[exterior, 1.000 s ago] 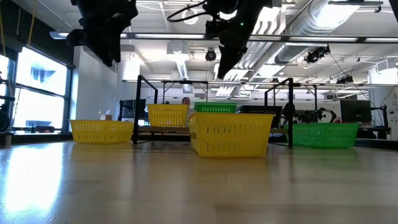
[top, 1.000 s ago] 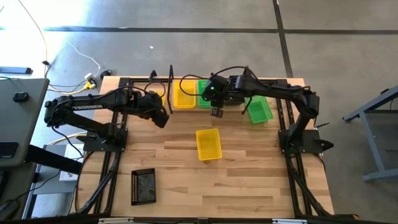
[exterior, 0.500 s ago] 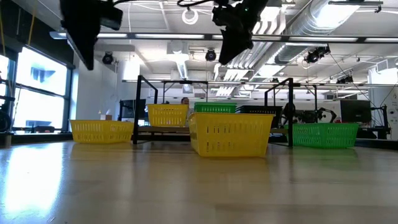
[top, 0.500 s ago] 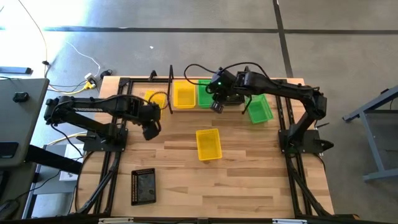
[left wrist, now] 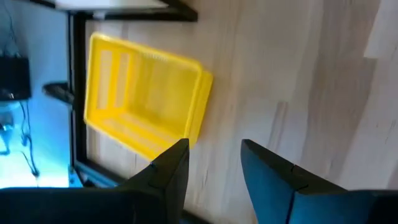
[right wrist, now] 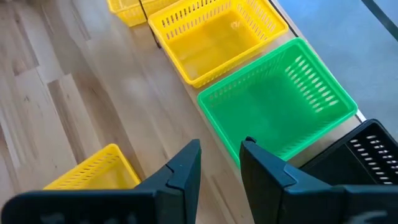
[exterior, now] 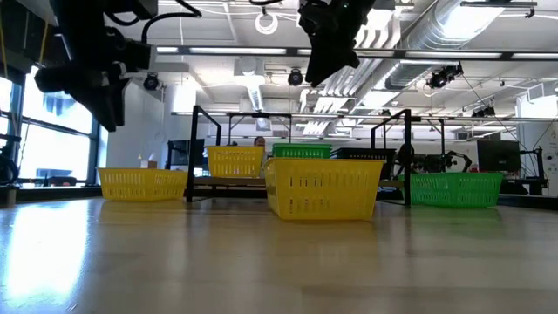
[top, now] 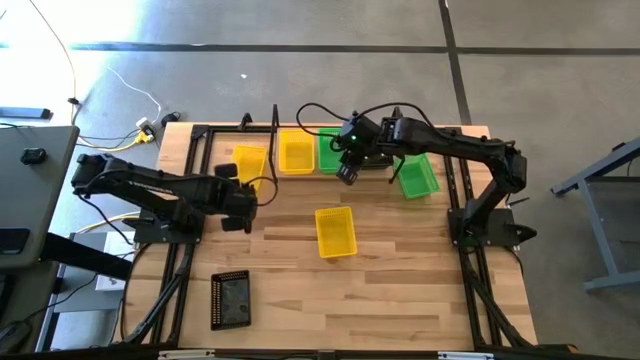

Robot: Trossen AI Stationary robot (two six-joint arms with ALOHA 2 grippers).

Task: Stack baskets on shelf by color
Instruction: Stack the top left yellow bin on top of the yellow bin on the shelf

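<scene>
Both grippers are spread and empty, the right gripper (top: 347, 172) (top: 355, 158) above the shelf by its green basket (top: 328, 150), the left gripper (top: 240, 213) well off it, so I'd judge another basket needs fetching next.

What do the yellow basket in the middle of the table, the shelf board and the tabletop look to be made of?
Yellow basket: likely moulded plastic, with a slotted mesh wall, uniform bright colour and slight sheen. Shelf: its board looks like pale wood with a smooth matt face; the thin black uprights look like metal. Tabletop: wood, probably glued strips, with visible grain, plank seams and a soft gloss that mirrors the baskets in the low view.
</scene>
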